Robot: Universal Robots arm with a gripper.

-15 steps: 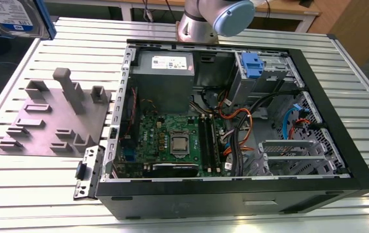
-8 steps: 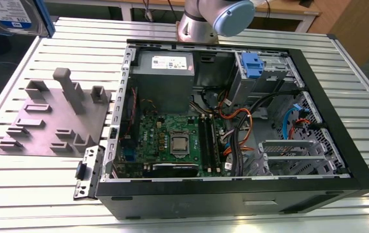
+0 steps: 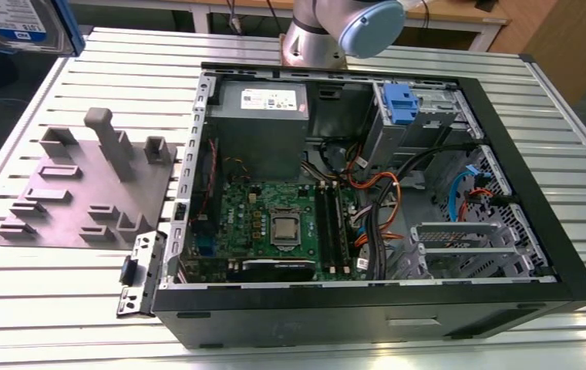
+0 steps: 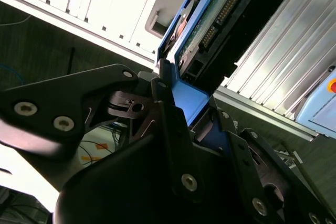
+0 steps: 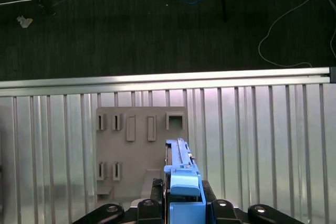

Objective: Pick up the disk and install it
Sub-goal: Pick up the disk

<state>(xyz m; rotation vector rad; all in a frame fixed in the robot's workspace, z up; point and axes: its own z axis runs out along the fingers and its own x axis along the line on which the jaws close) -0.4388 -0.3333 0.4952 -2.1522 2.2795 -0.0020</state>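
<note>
The disk (image 3: 18,23), a silver drive with a white-and-blue label in a blue carrier, hangs in the air at the far left corner of the exterior view, above and beyond the table's corner. In the second wrist view its green circuit-board underside (image 4: 212,17) faces the camera. My gripper (image 5: 184,203) is shut on the carrier's blue end (image 5: 184,184), with a black finger (image 4: 169,109) pressed against each side of the blue plastic (image 4: 191,100). The disk (image 5: 178,153) sticks straight out from the jaws over the grey fixture plate.
An open computer case (image 3: 570,254) lies on the slatted aluminium table (image 3: 67,293), with a grey power supply (image 3: 260,108) and a blue-tabbed carrier (image 3: 401,104) at its far end. A grey fixture plate (image 3: 87,193) with upright holders lies to its left. The arm's base (image 3: 319,38) stands behind the case.
</note>
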